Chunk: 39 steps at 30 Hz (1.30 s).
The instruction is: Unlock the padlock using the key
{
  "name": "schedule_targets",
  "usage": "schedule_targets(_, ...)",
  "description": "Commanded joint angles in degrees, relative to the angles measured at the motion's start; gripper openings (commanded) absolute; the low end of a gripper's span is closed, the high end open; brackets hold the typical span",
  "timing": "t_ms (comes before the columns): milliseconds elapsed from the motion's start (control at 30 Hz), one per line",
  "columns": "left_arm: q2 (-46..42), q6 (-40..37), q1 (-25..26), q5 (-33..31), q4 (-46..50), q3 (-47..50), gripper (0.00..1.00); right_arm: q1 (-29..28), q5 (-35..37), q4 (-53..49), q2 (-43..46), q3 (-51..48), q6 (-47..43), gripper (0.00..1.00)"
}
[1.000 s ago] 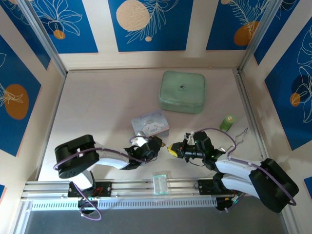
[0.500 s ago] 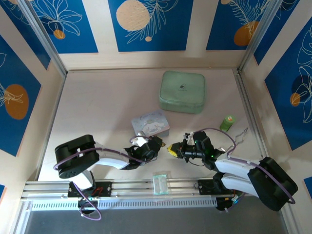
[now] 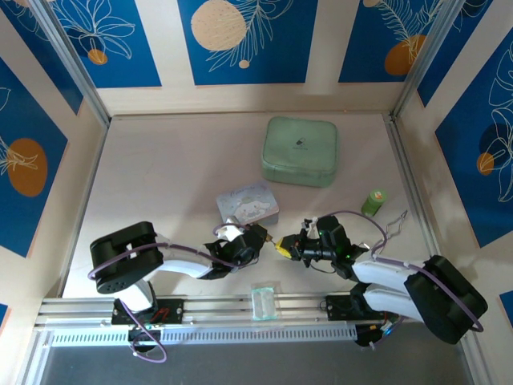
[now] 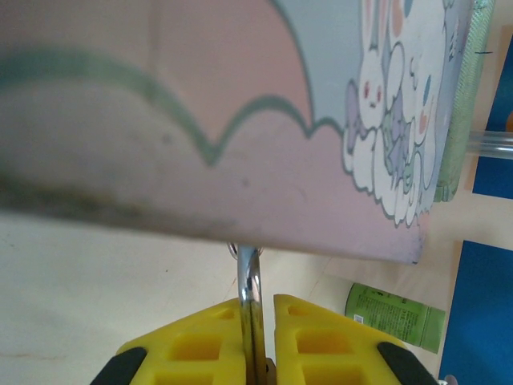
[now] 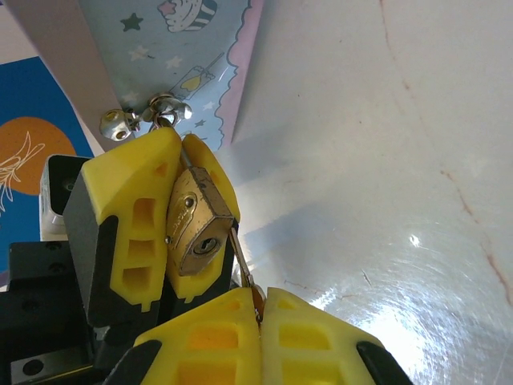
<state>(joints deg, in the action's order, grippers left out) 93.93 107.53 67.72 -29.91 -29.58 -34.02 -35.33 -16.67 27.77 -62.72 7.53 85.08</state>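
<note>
My left gripper [image 4: 258, 301] is shut on the padlock. Its silver shackle [image 4: 248, 281] runs up between the yellow fingers. In the right wrist view the brass padlock body [image 5: 191, 216] sits clamped between those fingers [image 5: 132, 216], with its keyhole [image 5: 205, 245] facing the camera. My right gripper [image 5: 260, 295] is shut on the key [image 5: 243, 261]. The thin blade slants up, and its tip rests at the padlock's lower edge just right of the keyhole, not inside it. From above, the left gripper [image 3: 258, 238] and right gripper [image 3: 282, 246] meet tip to tip near the front middle of the table.
The blue cartoon tin [image 3: 247, 204] lies just behind both grippers and looms close above the left wrist camera as a tin [image 4: 240, 120]. Behind it sits a green case [image 3: 300, 151]. To the right are a small green bottle [image 3: 373, 201] and bent wire pieces [image 3: 394, 221]. A clear box [image 3: 264, 301] sits on the front rail.
The right gripper has held still, with the key's tip at the padlock. The left arm has held still.
</note>
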Motion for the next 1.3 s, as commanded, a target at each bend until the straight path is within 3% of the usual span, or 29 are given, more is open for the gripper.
schedule_targets(0, 0.0, 0.9, 0.0, 0.8, -3.2, -0.4, 0.0, -0.2, 0.6, -2.6, 1.6, 0.1, -0.9, 0.0)
schedule_targets(767, 2.1, 0.8, 0.0, 2.6, -3.7, -1.7, 0.0, 0.0, 1.8, -1.3, 3.5, 0.1, -1.4, 0.0)
schedule_targets(1267, 0.8, -0.4, 0.2, 3.9, -7.4, -1.7, 0.0, 1.6, -1.0, 5.2, -2.7, 0.7, -0.8, 0.0)
